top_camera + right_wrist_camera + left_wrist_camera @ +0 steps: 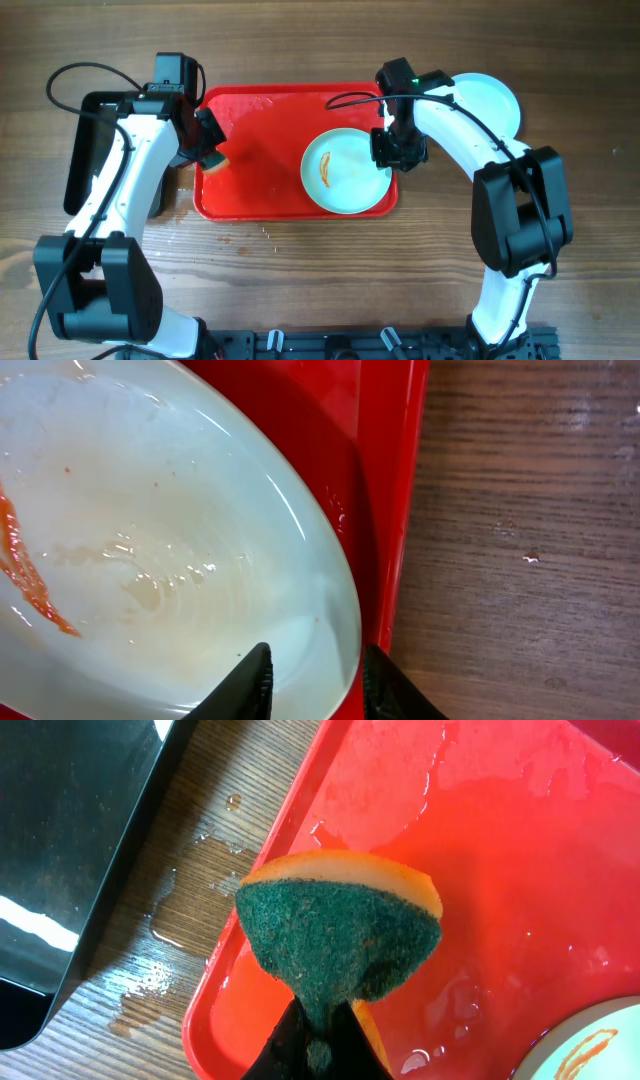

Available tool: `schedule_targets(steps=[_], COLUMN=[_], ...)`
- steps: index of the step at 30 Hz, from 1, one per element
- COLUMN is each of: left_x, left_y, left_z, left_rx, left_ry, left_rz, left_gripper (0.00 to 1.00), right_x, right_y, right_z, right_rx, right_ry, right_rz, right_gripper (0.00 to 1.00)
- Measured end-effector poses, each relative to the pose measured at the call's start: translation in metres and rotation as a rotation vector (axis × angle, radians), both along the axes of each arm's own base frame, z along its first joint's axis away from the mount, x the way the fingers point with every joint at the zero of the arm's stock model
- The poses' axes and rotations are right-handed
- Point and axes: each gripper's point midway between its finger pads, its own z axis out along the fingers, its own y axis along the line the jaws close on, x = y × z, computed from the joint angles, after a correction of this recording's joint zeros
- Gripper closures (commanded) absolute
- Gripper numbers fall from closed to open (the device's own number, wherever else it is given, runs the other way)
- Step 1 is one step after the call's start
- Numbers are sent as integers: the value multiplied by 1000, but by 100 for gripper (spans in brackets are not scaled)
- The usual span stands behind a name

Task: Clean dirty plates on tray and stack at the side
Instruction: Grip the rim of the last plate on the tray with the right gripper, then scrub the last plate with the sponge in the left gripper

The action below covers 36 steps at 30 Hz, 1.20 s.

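A pale mint plate (345, 172) with an orange-brown smear (25, 575) lies in the right part of the red tray (260, 130). My right gripper (392, 160) straddles the plate's right rim. In the right wrist view one finger rests inside the plate (150, 540) and the other outside by the tray's rim (390, 480), but the right gripper (315, 665) is not yet shut on the plate. My left gripper (205, 142) hangs over the tray's left end, shut on a green-and-orange sponge (340, 930). A second plate (492, 100) sits on the table beyond the tray's right end.
A glossy black tray (80, 160) lies left of the red tray. Water is pooled on the wood (180, 910) between them, and the red tray's floor (500, 870) is wet. Bare wood stretches right of the tray (530, 510).
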Motion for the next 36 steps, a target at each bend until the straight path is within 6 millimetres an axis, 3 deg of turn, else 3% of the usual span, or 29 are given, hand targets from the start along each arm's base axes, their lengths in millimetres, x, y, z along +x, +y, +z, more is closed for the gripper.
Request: schedule_targets(steps=[5, 11, 15, 17, 20, 27, 28, 31, 36], left_x=[0, 0, -1, -1, -1, 2, 2, 2, 6], left_y=[0, 0, 0, 0, 0, -8, -8, -8, -25], left_z=[0, 0, 0, 0, 0, 0, 0, 0, 2], left_rx=[0, 0, 0, 0, 0, -42, -43, -45, -104], left_ry=[0, 0, 4, 4, 4, -6, -6, -5, -26], left_rz=[0, 0, 0, 0, 0, -16, -17, -21, -94], left_gripper=[96, 96, 96, 96, 96, 96, 96, 96, 96], right_x=[-3, 0, -16, -19, -9, 28, 30, 30, 24], right_y=[-2, 2, 11, 19, 31, 58, 59, 60, 68], right_z=[-12, -13, -27, -27, -27, -22, -21, -21, -21], right_rx=[-1, 7, -2, 3, 40, 157, 163, 168, 177], right_ry=[-7, -21, -1, -11, -64, -218, -223, -224, -206], right_rz=[-1, 3, 2, 3, -10, -34, -34, -40, -40], right_gripper=[68, 70, 71, 78, 81, 76, 76, 94, 96])
